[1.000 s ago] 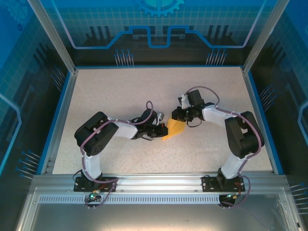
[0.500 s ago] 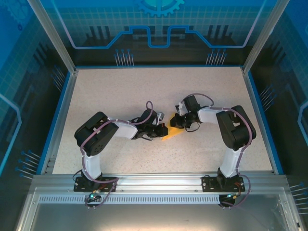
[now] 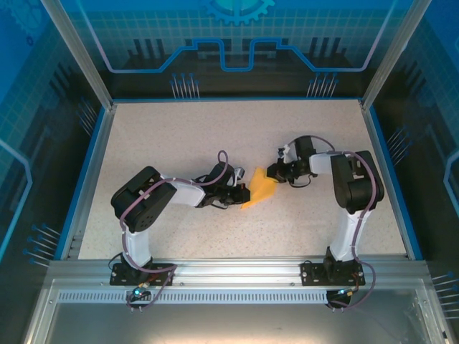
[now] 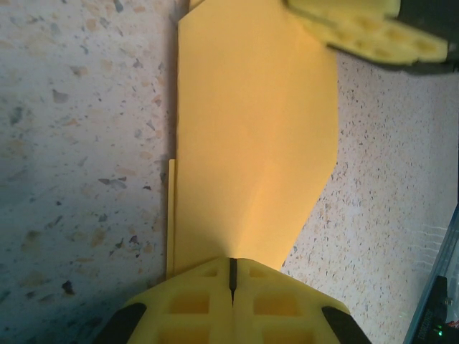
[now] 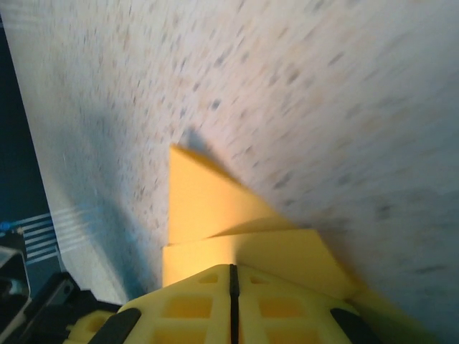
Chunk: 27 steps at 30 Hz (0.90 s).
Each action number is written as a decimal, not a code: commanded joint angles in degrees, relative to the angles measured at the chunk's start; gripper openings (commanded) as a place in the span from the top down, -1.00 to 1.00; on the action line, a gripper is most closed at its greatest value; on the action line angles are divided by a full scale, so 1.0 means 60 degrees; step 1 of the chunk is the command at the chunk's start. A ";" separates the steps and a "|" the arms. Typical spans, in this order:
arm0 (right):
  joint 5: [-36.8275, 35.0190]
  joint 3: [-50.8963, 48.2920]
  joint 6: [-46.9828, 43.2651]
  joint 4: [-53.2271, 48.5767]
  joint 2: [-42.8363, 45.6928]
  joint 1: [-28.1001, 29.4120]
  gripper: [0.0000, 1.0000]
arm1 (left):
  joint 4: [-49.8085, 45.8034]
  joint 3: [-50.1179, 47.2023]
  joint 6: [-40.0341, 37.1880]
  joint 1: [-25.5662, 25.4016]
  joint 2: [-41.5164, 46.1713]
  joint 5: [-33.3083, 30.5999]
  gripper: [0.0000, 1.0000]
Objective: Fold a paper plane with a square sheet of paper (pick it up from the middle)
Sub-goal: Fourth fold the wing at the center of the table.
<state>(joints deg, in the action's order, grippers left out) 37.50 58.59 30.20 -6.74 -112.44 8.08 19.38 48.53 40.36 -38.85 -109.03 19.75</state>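
Sheet of paper (image 3: 259, 190): creased orange wedge, near the table's (image 3: 179, 136) middle.
Left gripper (image 3: 242, 193): clamped on its end toward the table's left.
Right gripper (image 3: 274, 174): shut, sliding over its end toward the table's right.

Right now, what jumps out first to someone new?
The folded orange-yellow paper stands out brightly against the speckled table, near its middle. The left end effector is shut on one end of it and the closed right end effector is sliding over the other, so it spans between the two arms.
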 commanded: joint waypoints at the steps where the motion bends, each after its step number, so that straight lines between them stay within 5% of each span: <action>1: -0.1135 0.0444 -0.0008 0.0066 -0.0213 -0.0509 0.81 | -0.2292 -0.0686 -0.0294 -0.0102 -0.0651 -0.0244 1.00; 11: -0.1636 0.0868 -0.0249 -0.0433 0.1035 -0.0554 0.79 | -0.2336 -0.0511 -0.0315 -0.0113 -0.0637 -0.0259 1.00; 18: -0.2315 -0.0608 -0.0148 -0.0764 0.2791 0.0925 0.78 | -0.2321 -0.0429 -0.0298 -0.0104 -0.0629 -0.0273 1.00; 27: -0.2873 -0.1594 0.1492 -0.0129 0.2796 0.2771 0.84 | -0.2221 -0.0434 -0.0241 -0.0116 -0.0607 -0.0261 1.00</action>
<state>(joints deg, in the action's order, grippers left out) 22.37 49.58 35.44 -8.51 -94.63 22.76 19.16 48.69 40.16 -38.85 -109.03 19.77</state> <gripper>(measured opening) 0.085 0.066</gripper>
